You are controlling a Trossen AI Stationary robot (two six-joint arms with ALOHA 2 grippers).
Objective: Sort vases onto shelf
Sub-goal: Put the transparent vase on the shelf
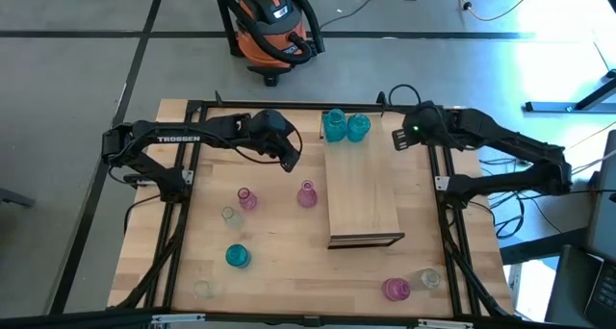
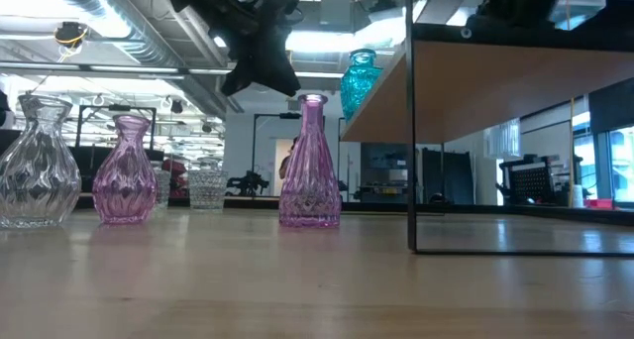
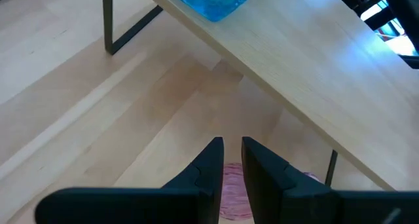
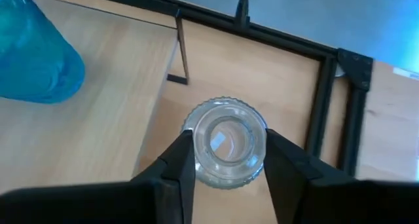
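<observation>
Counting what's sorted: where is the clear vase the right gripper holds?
The clear vase sits between the right gripper fingers, just off the shelf, beside the teal vases.

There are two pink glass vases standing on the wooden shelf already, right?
Not quite: the two small glass vases standing on the long light-wood shelf are teal-blue, not pink. The high view shows them side by side at the shelf's far end. The pink narrow-necked glass vases are on the tabletop.

Vases on and around the shelf.
Two teal glass vases (image 1: 345,126) at far end of long light-wood shelf (image 1: 361,189); pink ribbed glass vase (image 1: 307,194) just left.
</observation>
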